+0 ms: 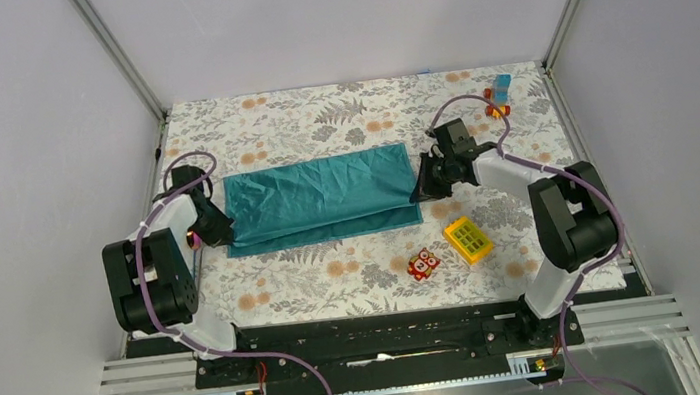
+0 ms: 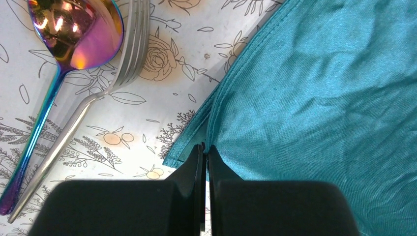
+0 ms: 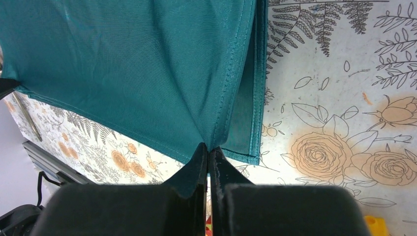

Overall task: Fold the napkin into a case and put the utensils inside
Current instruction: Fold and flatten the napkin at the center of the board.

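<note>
The teal napkin [image 1: 321, 197] lies folded into a wide band across the middle of the floral table. My left gripper [image 1: 219, 226] is shut on the napkin's left edge [image 2: 216, 132], pinching the hem of the upper layer. At the other end my right gripper [image 1: 422, 187] is shut on the right edge [image 3: 221, 123], and the cloth rises in a peak to its jaws. A spoon [image 2: 74, 34] with an iridescent pink bowl and blue handle lies beside a steel fork [image 2: 113, 73] just left of the napkin. In the top view the left arm partly hides the utensils.
A yellow gridded block [image 1: 468, 239] and a small red owl toy [image 1: 423, 264] sit in front of the napkin's right end. Small blue and orange toys [image 1: 499, 94] lie at the back right corner. Grey walls close in the table [image 1: 316, 116] on three sides.
</note>
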Controlling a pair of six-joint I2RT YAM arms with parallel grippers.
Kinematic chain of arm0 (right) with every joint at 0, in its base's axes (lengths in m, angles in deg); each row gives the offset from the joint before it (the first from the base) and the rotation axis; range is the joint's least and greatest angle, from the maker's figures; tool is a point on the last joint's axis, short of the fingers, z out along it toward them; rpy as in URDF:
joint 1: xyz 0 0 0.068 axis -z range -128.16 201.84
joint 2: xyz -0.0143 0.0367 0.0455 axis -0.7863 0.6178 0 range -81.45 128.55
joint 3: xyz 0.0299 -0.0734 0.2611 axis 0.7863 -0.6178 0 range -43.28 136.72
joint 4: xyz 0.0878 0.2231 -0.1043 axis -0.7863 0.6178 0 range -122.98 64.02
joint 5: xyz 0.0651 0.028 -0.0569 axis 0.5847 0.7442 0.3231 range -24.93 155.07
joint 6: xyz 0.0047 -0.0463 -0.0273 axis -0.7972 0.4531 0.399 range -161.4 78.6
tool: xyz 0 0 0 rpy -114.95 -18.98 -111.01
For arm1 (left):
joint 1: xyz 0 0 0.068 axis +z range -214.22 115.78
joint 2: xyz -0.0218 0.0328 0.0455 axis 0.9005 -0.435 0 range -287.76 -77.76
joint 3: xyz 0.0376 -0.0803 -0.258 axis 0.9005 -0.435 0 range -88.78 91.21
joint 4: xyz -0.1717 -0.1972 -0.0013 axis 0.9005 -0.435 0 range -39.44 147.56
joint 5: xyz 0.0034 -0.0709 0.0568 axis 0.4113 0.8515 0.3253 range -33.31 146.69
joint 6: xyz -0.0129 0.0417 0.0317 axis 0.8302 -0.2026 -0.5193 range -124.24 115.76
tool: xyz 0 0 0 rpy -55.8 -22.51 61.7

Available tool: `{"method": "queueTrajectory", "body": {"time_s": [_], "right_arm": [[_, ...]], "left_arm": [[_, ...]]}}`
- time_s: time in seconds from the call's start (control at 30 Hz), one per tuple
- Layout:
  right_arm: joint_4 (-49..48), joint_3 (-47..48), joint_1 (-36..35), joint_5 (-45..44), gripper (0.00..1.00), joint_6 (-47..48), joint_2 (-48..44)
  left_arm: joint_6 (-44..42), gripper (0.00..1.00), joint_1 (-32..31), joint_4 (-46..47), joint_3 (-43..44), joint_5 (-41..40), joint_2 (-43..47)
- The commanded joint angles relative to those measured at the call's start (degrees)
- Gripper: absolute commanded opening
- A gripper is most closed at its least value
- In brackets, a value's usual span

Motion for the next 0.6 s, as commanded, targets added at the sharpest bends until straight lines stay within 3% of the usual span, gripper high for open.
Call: {"method": "queueTrajectory", "body": {"time_s": [0.0,0.57], "right_arm": [[-2.4,-1.3,-0.3,-0.2,0.0,0.3,1.1],[-4.1,-3.4,-1.7,0.0,0.0,0.2,3.9]], "left_arm": [[-0.7,0.0,0.4,0.6,-0.4,-2.4,-1.5],[-0.7,0.0,0.5,-0.1,0.2,-5.1,-0.8]]}}
